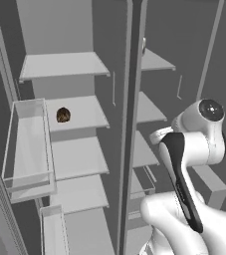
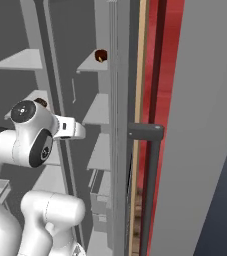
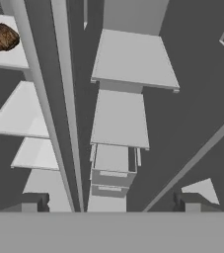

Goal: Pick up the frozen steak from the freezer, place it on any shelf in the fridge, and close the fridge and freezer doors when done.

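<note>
Left base view: both compartments stand open. The fridge [image 1: 64,149] – wider one, left of the centre divider – has broad pale shelves; a small round brown ball-like item [image 1: 63,115] sits on the 2nd shelf [image 1: 84,112] from the top. A clear door bin [image 1: 27,144] hangs at left. The freezer [image 1: 152,124] w/ short shelves lies right of the divider, the arm [image 1: 194,144] in front of it.

Right base view: a dark red-brown lump, prob. the frozen steak [image 2: 100,55], rests on an upper freezer shelf [image 2: 92,64]. A dark bar handle [image 2: 152,190] runs down the door edge at centre.

Hand view: gripper [image 3: 111,201] fingertips [image 3: 32,201] spread wide apart – nothing between them. They face the freezer shelves and a drawer basket [image 3: 113,168]; the brown ball sits top left.
</note>
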